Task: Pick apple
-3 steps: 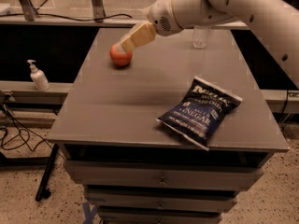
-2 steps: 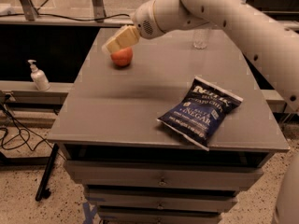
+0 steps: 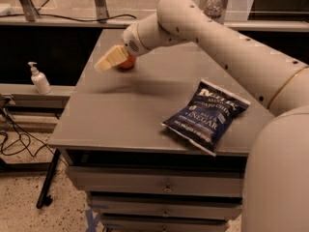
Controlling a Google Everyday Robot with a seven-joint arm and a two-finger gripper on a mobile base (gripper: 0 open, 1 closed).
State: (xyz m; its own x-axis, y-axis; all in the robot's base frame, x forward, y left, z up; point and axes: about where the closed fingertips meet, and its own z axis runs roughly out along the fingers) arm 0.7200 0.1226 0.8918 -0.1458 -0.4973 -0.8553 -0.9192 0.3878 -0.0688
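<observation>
The apple (image 3: 127, 63), small and red-orange, sits on the grey table (image 3: 140, 115) at its far left part. It is mostly hidden behind my gripper; only its right side shows. My gripper (image 3: 107, 60), with pale tan fingers, hangs in front of the apple and points down-left toward the table's left edge. My white arm (image 3: 217, 42) reaches in from the right, over the table's back half.
A dark blue chip bag (image 3: 206, 116) lies near the table's front right. A clear water bottle (image 3: 213, 5) stands beyond the table's far edge. A white pump bottle (image 3: 39, 79) stands on a low shelf to the left. Drawers run under the table's front.
My gripper has swung left and a little down, from the apple's upper right to in front of it, now covering most of it. The apple and the chip bag have not moved.
</observation>
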